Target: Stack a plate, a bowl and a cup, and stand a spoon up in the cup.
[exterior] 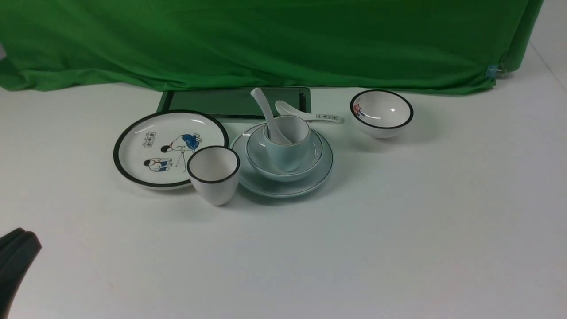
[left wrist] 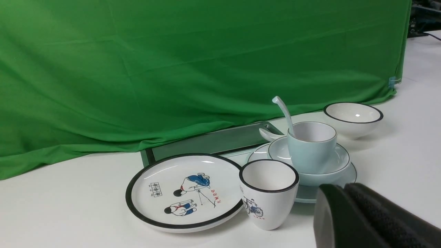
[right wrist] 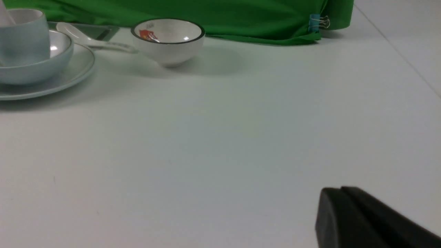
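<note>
The pale blue-green plate (exterior: 283, 186) lies at mid table with the pale blue-green bowl (exterior: 310, 159) on it and the pale blue-green cup (exterior: 288, 150) in the bowl. The plain white spoon (exterior: 266, 110) stands tilted in the cup. The stack also shows in the left wrist view, cup (left wrist: 311, 151) and spoon (left wrist: 284, 112), and at the edge of the right wrist view, bowl (right wrist: 34, 74). My left gripper (exterior: 20, 239) is shut and empty at the near left, far from the stack; it shows in its own view (left wrist: 339, 189). My right gripper (right wrist: 336, 191) is shut and empty over bare table.
A white black-rimmed plate with cartoon figures (exterior: 170, 148) and a white black-rimmed cup (exterior: 214, 175) sit left of the stack. A marked white spoon (exterior: 310, 115) lies behind it, a small black-rimmed bowl (exterior: 382, 113) to its right. A dark tray (exterior: 221, 102) and green cloth (exterior: 266, 44) are behind.
</note>
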